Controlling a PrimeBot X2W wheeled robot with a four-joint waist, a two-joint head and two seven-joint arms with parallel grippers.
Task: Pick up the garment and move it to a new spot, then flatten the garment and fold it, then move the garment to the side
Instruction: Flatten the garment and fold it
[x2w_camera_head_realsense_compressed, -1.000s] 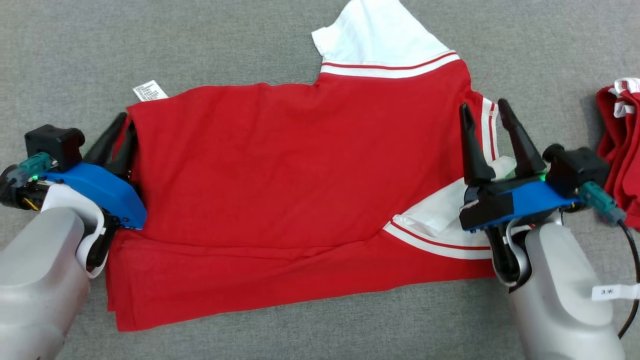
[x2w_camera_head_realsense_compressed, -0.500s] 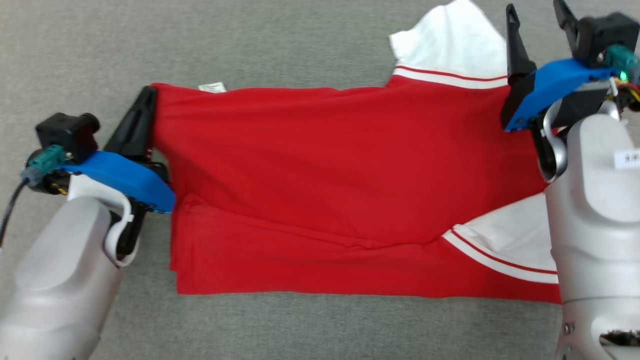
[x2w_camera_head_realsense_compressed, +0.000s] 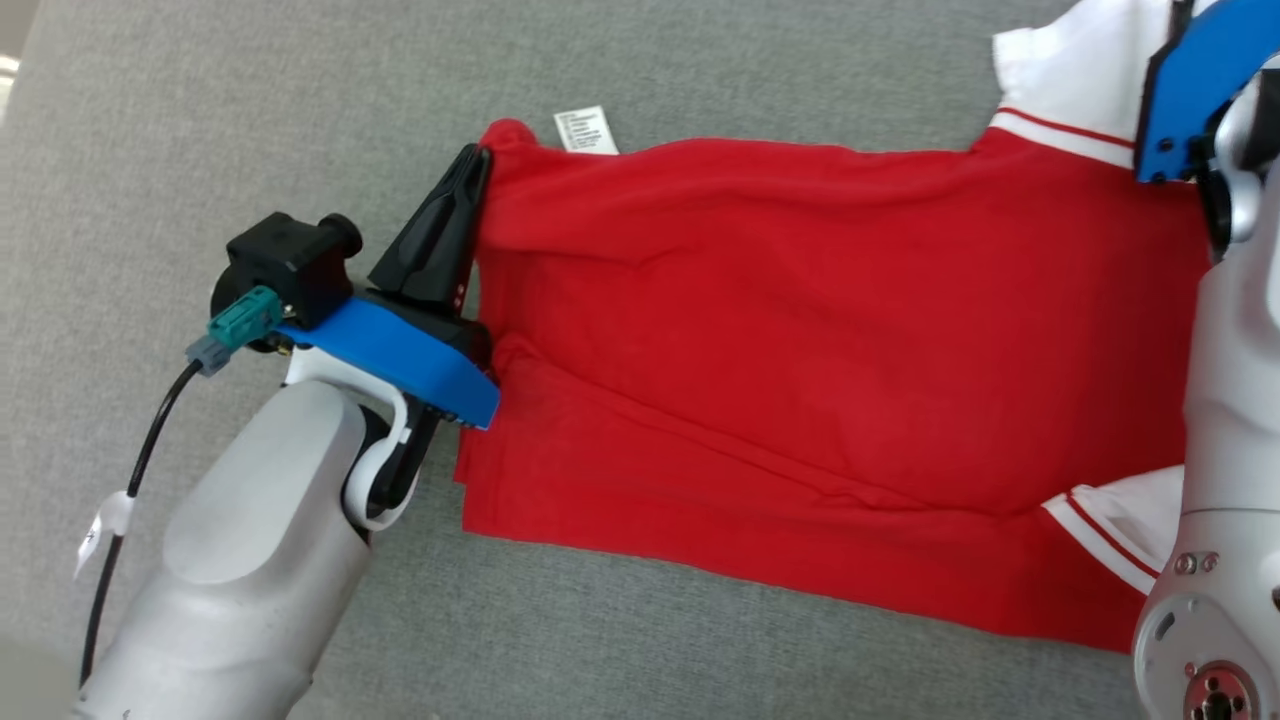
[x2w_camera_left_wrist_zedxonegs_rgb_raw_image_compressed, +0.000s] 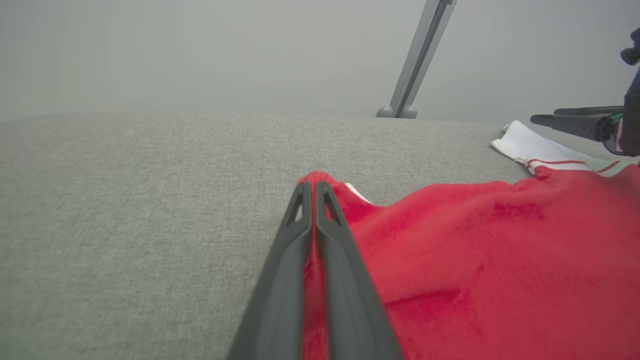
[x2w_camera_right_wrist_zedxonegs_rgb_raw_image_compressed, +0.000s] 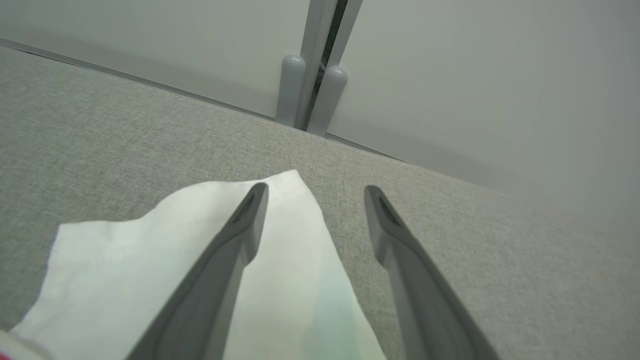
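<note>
Head view: red garment (x2w_camera_head_realsense_compressed: 800, 330) lies spread on grey tabletop (x2w_camera_head_realsense_compressed: 250, 120), lower part folded up so a crease runs along it. L tool (x2w_camera_head_realsense_compressed: 476, 162) is clenched on garment's far L corner, just beside white label (x2w_camera_head_realsense_compressed: 585, 130). White sleeve (x2w_camera_head_realsense_compressed: 1060, 70) w/ red stripe sits at top R. 2nd white sleeve (x2w_camera_head_realsense_compressed: 1125, 520) at lower R, partly behind R arm (x2w_camera_head_realsense_compressed: 1230, 380).

L wrist view: the 2 fingers are pressed together w/ red fabric pinched btwn them. Rest of garment spreads to their R. R tool (x2w_camera_left_wrist_zedxonegs_rgb_raw_image_compressed: 545, 116) shows at R edge, near the striped sleeve. Grey post (x2w_camera_left_wrist_zedxonegs_rgb_raw_image_compressed: 420, 55) stands beyond tabletop.

R wrist view: R tool is released, fingers wide apart, nothing btwn them. 1 finger is over the white sleeve, the other over bare tabletop. Can't tell if it touches the cloth.
</note>
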